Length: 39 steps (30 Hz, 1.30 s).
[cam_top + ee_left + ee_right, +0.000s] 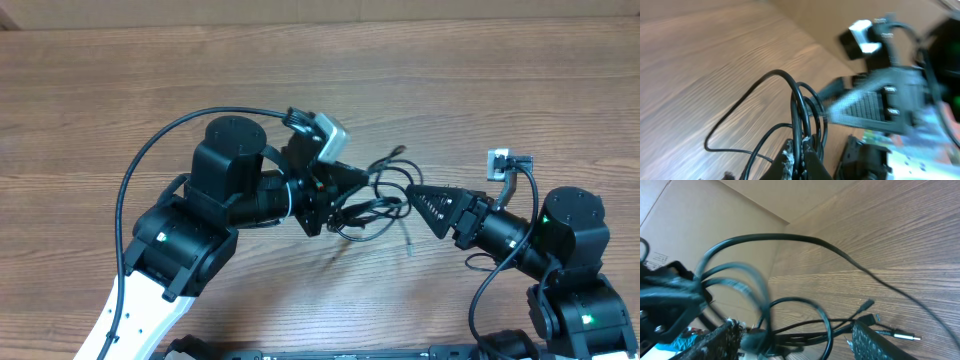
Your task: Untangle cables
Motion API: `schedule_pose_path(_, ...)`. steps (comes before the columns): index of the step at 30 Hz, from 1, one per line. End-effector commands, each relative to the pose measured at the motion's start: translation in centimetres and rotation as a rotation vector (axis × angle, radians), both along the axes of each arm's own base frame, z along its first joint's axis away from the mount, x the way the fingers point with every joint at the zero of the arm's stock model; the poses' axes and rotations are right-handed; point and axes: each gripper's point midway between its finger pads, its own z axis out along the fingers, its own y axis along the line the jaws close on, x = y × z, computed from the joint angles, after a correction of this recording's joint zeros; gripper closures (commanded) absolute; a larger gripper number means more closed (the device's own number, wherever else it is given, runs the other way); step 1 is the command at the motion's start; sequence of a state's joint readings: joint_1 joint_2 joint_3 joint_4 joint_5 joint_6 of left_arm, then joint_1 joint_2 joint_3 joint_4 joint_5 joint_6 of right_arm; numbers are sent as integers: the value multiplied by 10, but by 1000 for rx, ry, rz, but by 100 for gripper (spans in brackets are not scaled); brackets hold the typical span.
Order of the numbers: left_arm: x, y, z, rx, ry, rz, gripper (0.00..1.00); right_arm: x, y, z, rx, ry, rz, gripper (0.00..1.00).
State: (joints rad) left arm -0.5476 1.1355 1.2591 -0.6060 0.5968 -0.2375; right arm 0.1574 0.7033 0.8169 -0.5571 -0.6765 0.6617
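Observation:
The cables are a tangle of thin black loops above the table's middle, between my two arms. My left gripper is shut on a few strands of the cables, which rise in loops from its fingertips. My right gripper is open, its tips right at the tangle's right side. In the right wrist view its fingers straddle the cable loops, and a silver plug tip hangs in the air beyond the right finger.
The wooden table extends far and left. A loose plug end hangs just in front of the tangle. My left arm's thick black cable arcs over the table at left. A cardboard wall shows behind.

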Motion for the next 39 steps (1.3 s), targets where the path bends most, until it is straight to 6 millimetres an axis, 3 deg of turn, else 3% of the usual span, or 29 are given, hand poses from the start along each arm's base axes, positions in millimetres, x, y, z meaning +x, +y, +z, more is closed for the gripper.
schedule_pose_path(1,19,13,-2,-1,74,167,96,-1,0,9,10,-23,3,31)
schedule_pose_path(7,27,22,1,-49,149,225,96,-1,0,8,8,-18,-1,30)
schedule_pose_path(13,23,19,14,-120,159,153,96,2,-6,0,-13,9,-43,31)
schedule_pose_path(24,10,6,40,-218,127,25,96,5,-6,9,57,40,-71,31)
schedule_pose_path(39,2,-1,39,-212,131,-11,96,7,-4,18,68,-3,-61,30)
